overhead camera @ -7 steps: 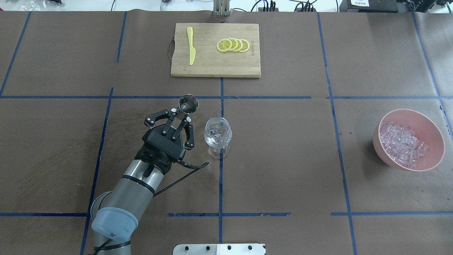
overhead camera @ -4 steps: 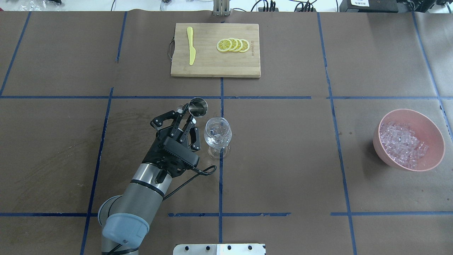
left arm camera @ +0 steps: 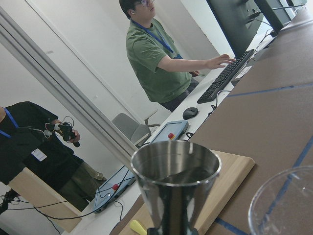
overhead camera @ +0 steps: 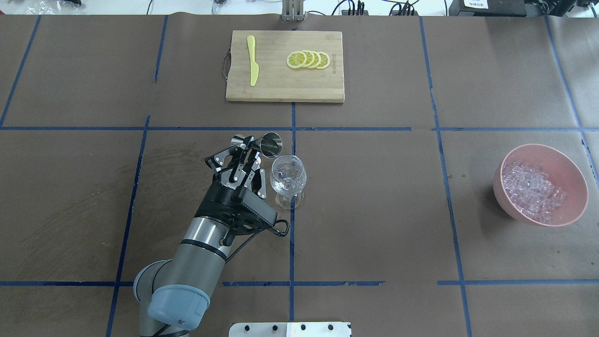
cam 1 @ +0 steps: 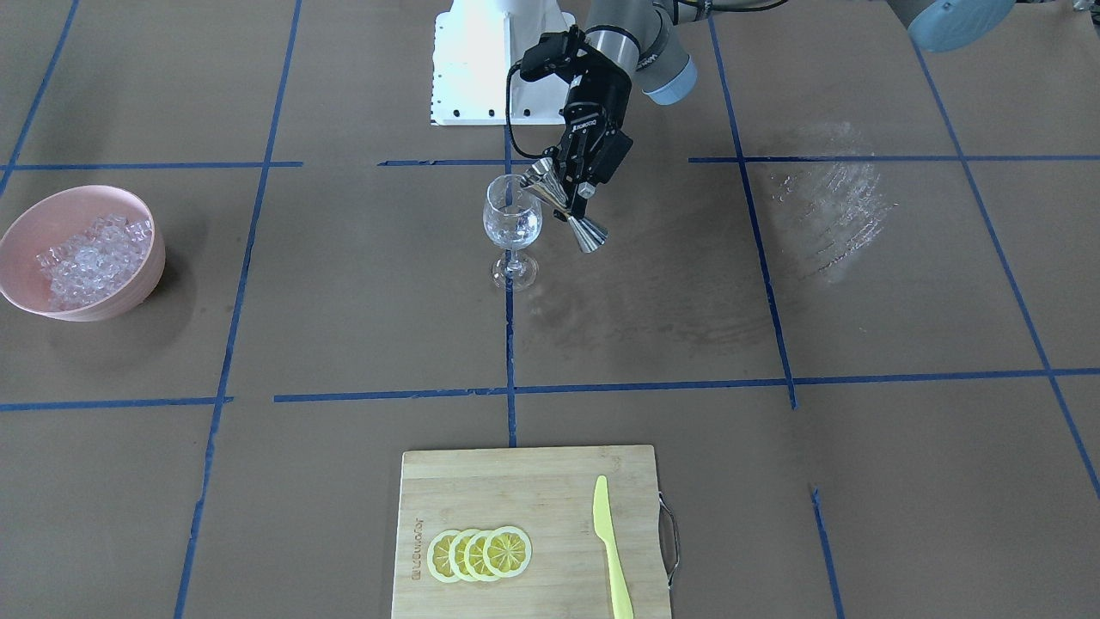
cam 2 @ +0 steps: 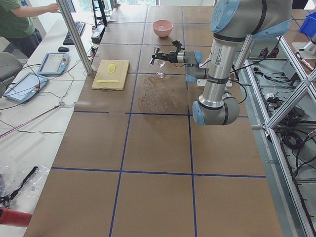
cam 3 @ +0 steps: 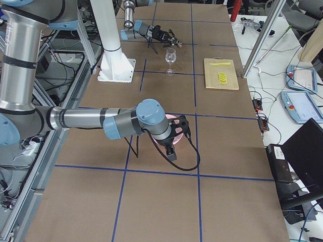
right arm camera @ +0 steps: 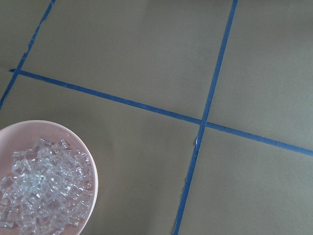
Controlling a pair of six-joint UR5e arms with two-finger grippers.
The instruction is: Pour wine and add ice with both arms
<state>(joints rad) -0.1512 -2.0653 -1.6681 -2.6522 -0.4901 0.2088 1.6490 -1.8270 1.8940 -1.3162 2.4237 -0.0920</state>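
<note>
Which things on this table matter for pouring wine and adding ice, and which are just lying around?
For the job: left gripper, shut on the steel double-cone jigger; clear stemmed wine glass; pink round bowl; clear ice cubes in it.
Lying about: rectangular bamboo cutting board; yellow plastic knife; yellow lemon slices.

Silver-grey arm [overhead camera: 199, 252], pale-blue joint cap [overhead camera: 178, 303], black 2-finger left gripper [overhead camera: 249, 149] w/ white lettering, black cable [overhead camera: 283, 230].

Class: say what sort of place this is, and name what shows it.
Probably a robotics lab, not a bar: a robot arm over a table gridded in blue tape, an operator at a keyboard, teach pendants alongside.
</note>
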